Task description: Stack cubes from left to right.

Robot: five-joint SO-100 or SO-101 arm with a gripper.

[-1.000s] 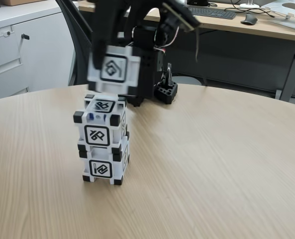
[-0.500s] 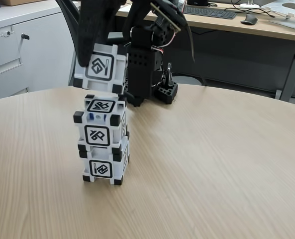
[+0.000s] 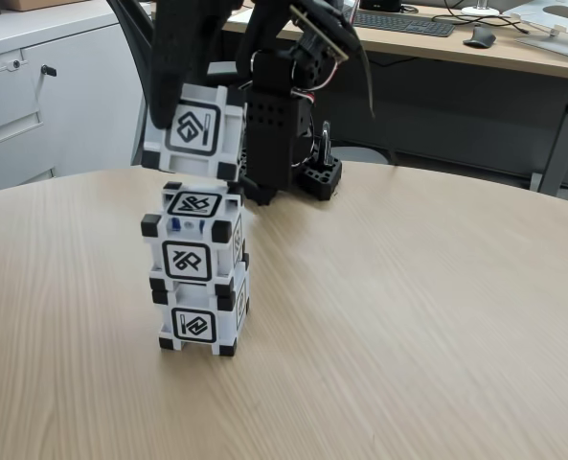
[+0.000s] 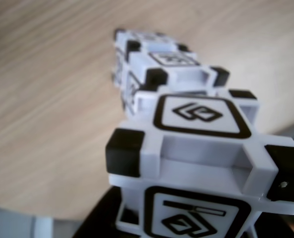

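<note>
Lowest and nearest in the fixed view, left of centre, the bottom cube point(image 3: 205, 323) sits on the wooden table point(image 3: 408, 316), with the middle cube point(image 3: 195, 244) resting on it, a touch skewed. Just above them, toward the upper left of the frame, the top cube point(image 3: 194, 132) hangs in the gripper point(image 3: 183, 91), whose black fingers are clamped on it. It sits tilted, and its lower edge is close to the middle cube's top without seeming seated; whether they touch at one corner I cannot tell.

In the wrist view the held cube point(image 4: 206, 163) is in the lower right foreground, with the stack point(image 4: 159, 64) beyond it in the upper middle, so the held cube looks offset from the stack rather than square over it.

Farther back in the fixed view stand the arm's base point(image 3: 276, 144), then a desk point(image 3: 513, 48) along the top right.

To finish well, I judge the cube should be levelled, centred until its corners line up with those below, lowered slowly, and released only once it rests flat. The narrow stack could topple from a sideways nudge.
</note>
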